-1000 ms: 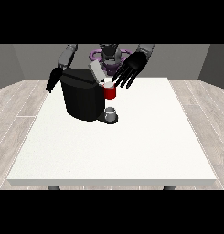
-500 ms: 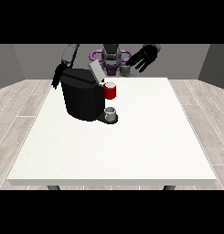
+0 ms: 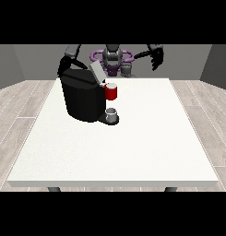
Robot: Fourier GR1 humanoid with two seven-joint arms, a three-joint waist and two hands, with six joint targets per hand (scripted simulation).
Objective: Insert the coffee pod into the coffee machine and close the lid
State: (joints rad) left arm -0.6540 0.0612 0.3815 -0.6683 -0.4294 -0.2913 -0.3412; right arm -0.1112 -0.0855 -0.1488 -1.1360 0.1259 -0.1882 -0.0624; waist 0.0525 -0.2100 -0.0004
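On my white table (image 3: pixel 133 147), grey walls behind, the coffee machine (image 3: pixel 82 97) shows no readable writing; I cannot tell either hand's (image 3: pixel 156 59) finger state.

Single raised front view across the white table (image 3: pixel 133 152), facing the distant robot (image 3: pixel 112 57).
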